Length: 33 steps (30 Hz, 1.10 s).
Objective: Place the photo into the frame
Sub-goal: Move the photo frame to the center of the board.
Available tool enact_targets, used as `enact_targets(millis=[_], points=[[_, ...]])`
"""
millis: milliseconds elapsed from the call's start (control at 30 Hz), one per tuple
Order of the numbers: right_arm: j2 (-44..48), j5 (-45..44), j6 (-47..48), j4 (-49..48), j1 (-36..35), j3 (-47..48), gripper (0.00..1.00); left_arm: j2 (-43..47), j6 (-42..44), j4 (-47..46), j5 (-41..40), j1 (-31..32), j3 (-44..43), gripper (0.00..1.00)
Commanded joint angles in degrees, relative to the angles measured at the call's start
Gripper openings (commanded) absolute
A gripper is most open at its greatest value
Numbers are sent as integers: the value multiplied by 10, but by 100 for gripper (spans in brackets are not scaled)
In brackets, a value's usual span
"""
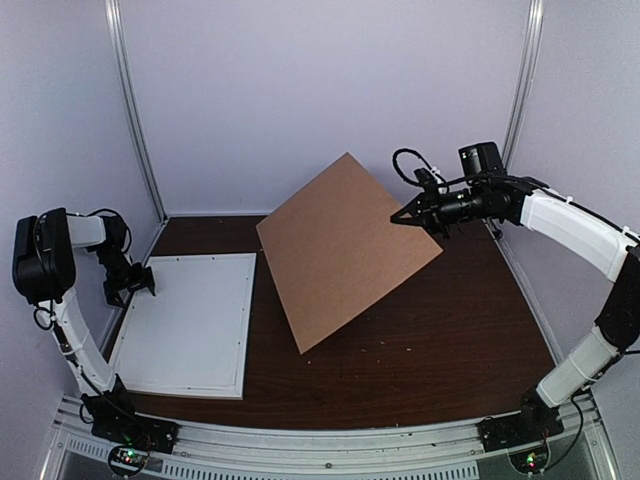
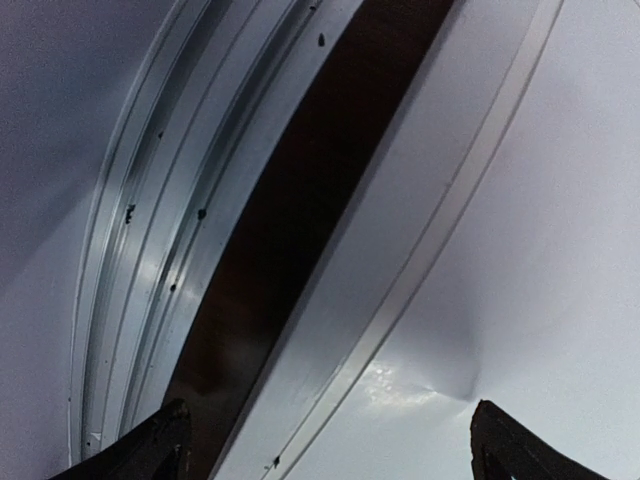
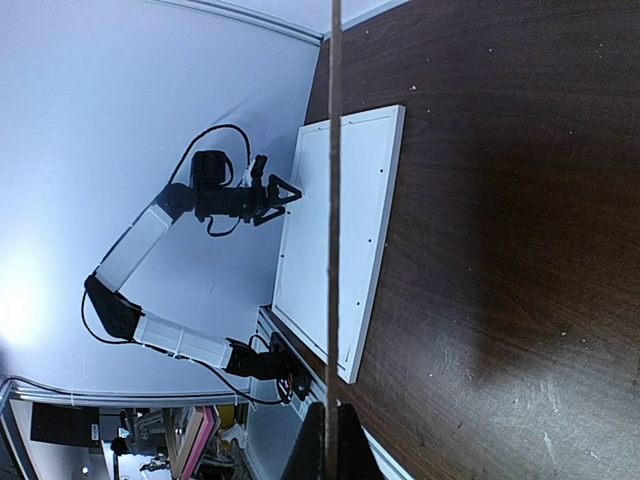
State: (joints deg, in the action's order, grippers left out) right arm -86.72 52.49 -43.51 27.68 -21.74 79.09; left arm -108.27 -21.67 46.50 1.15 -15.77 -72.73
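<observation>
The right gripper [image 1: 400, 217] clamped the flat brown board [image 1: 345, 250] by its edge, tilted over the dark wood table [image 1: 430, 340]. The thin-rimmed white frame [image 1: 190, 325] lay flat at left, the left gripper [image 1: 142, 285] spread above its outer edge.

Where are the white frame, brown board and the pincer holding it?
white frame [image 1: 188, 325], top view, its flat middle.
brown board [image 1: 340, 250], top view, centre of its face.
right pincer [image 1: 396, 218], top view, between its fingertips.

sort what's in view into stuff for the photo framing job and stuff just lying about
For the job: white frame, lying flat; brown board, probably the frame's back, tilted in the right tool; left tool, open by the frame. No photo shows.
Just there: dark table; metal rail at its near edge.
</observation>
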Motion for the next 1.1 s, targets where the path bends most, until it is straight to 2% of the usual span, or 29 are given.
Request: enact_targets(millis=[0, 200, 367, 600, 833, 1067], points=[[26, 13, 2, -42, 5, 1, 0, 14, -6, -5, -3, -5, 11, 98], [22, 14, 3, -41, 10, 1, 0, 22, -22, -23, 85, -1, 53, 96], [18, 3, 15, -24, 25, 4, 0, 47, -36, -40, 128, 39, 94, 94], [30, -32, 44, 24, 49, 12, 0, 85, -104, -88, 162, 153, 135, 94], [58, -67, 65, 63, 74, -8, 0, 79, -186, -141, 172, 303, 133, 94], [91, -76, 34, 32, 73, -69, 0, 38, -208, -155, 198, 406, 57, 93]])
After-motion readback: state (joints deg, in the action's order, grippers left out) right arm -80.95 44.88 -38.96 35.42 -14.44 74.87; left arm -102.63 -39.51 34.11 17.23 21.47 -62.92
